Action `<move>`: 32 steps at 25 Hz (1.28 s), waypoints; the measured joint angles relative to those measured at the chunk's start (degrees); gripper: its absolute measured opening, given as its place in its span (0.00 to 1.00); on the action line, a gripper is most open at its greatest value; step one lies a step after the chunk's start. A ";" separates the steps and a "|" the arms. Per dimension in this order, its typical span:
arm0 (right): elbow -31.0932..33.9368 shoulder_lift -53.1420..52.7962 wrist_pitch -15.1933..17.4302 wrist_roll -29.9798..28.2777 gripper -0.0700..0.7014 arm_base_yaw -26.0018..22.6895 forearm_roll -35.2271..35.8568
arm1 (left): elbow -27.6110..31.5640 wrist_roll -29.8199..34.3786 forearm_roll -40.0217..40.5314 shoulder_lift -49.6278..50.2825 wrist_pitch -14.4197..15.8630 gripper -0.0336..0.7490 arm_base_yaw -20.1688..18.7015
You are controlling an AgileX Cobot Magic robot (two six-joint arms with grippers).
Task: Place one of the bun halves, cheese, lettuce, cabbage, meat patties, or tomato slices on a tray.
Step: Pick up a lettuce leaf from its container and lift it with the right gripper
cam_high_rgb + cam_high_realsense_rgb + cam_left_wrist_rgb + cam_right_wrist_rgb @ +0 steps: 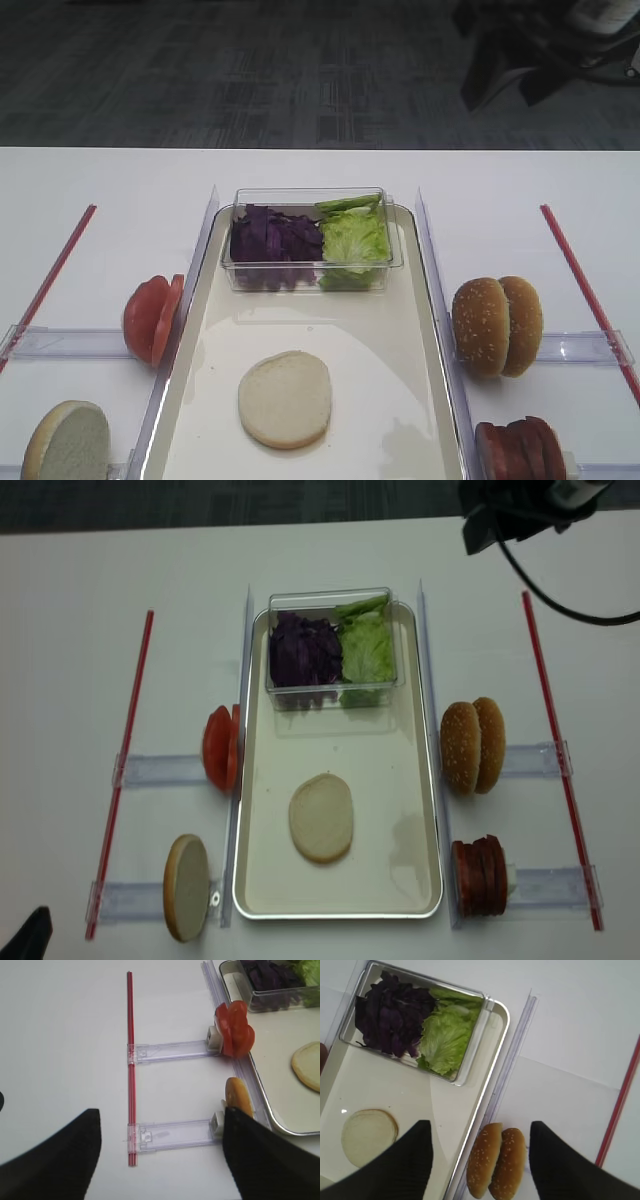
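a pale bun half [285, 398] is seen lying flat on the tray [400, 340], left of the right gripper [480, 1160], whose fingers [405, 1160] are spread, nothing between them, above two sesame buns [496, 1160] on the worktop [100, 180].

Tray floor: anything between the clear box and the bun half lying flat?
Nothing. In the realsense high view, only bare tray separates the clear box from the bun half.

bright, even overhead light washes the white table [110, 190] almost shadowless. soft glare pools on the tray [395, 440] floor near the pale bun half [285, 399]. both wrist views are blurred at their lower edges by dark, out-of-focus fingers [400, 1165].
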 joint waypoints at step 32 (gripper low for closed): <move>-28.66 34.64 5.83 12.66 0.67 10.50 -2.31 | 0.00 -1.30 0.77 0.00 0.00 0.67 0.00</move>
